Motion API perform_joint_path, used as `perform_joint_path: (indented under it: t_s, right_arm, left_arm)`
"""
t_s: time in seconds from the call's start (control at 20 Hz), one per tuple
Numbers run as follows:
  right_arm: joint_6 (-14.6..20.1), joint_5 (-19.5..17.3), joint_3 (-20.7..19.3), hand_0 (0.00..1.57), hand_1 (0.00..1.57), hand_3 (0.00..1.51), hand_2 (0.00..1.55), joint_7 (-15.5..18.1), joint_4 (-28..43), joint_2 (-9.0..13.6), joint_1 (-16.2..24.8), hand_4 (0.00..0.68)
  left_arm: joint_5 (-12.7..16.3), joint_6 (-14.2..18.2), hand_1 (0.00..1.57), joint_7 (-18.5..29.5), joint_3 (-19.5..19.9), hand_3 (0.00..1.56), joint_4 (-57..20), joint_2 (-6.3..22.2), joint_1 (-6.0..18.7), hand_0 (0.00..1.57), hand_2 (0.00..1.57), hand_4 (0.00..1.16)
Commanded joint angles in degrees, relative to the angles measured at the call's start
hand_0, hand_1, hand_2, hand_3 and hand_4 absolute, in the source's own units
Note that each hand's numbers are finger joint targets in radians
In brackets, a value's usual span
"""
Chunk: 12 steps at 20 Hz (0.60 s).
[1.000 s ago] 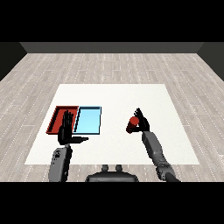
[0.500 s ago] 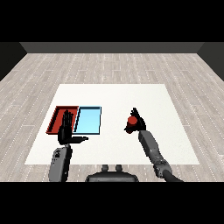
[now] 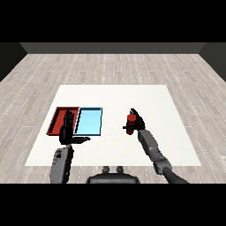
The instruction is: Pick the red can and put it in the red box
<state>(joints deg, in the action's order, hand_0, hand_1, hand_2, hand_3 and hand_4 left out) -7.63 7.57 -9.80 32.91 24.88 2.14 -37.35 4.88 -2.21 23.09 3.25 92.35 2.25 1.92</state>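
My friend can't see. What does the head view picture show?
The right robot hand holds a red can above a white table. The left robot hand is open beside a red tray and light blue tray.

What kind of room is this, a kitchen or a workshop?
Most likely a bare test room for a robot, not a kitchen: one white table on a grey plank floor, holding just a red tray, a light blue tray and a red can.

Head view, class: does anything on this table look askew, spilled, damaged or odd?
Nothing stands out. The red tray and blue tray lie straight, side by side. The right hand holds the red can upright; the left hand is open.
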Motion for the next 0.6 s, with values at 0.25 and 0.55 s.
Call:
perform_joint_path:
  t_s: [0.25, 0.55]
  right_arm:
    - [11.11, -2.63, 0.8, 1.47, 1.47, 1.4, 1.46, 0.33, -0.51, -2.01, -0.37, 0.6]
    - [9.94, -3.75, 3.41, 1.47, 1.47, 1.38, 1.44, 0.86, 2.68, -0.99, 3.08, 0.597]
  left_arm:
    - [-1.51, 0.25, 0.0, 0.78, -0.76, 0.0, 0.18, 0.03, -1.15, 0.0, 0.0, 0.0]
    - [0.34, 0.05, 0.0, -1.73, 0.42, 0.0, 1.55, 0.51, -0.39, 0.0, 0.0, 0.0]
